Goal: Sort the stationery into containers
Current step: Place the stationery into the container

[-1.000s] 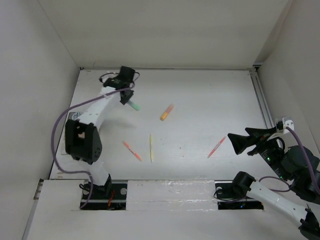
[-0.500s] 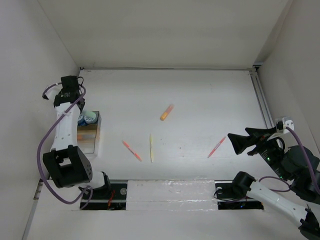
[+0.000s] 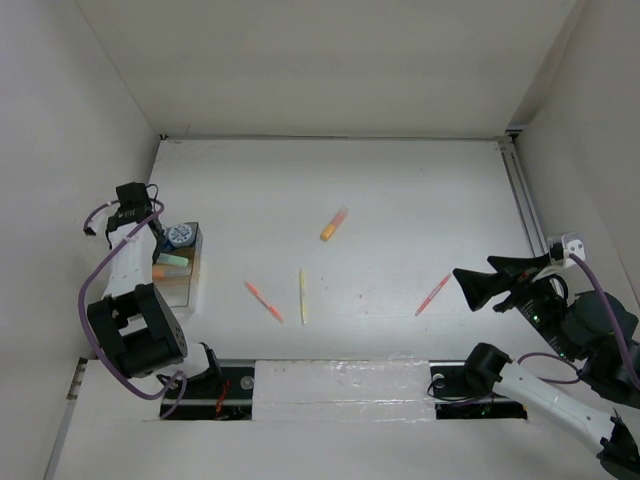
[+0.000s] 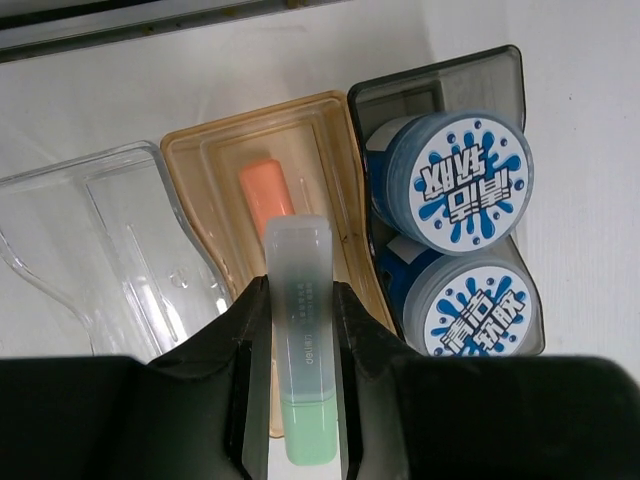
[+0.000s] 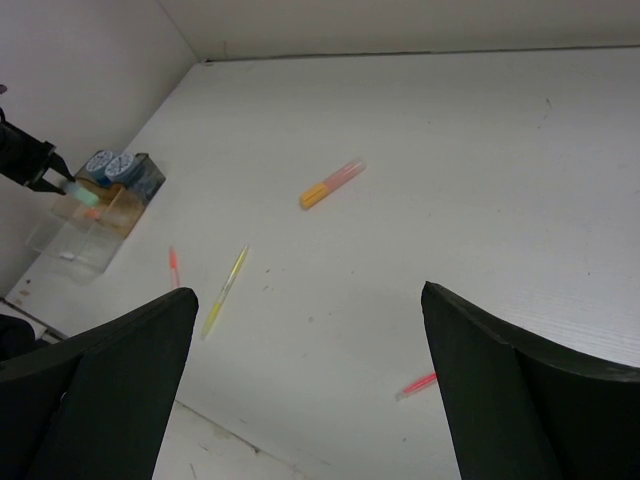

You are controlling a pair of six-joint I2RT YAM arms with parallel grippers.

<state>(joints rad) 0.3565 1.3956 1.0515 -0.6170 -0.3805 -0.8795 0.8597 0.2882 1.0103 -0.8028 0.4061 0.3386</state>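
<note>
Highlighter [image 4: 298, 250] of green-grey is clamped by the left pincer [image 4: 297, 300] above the tray [image 4: 250, 115] compartment just ahead, where it could be jammed across the orange highlighter [image 4: 267, 190] if released crooked.

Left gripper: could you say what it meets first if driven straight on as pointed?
Probably the tan tray compartment, or the orange highlighter in it, beneath its green highlighter; depth unclear.
</note>
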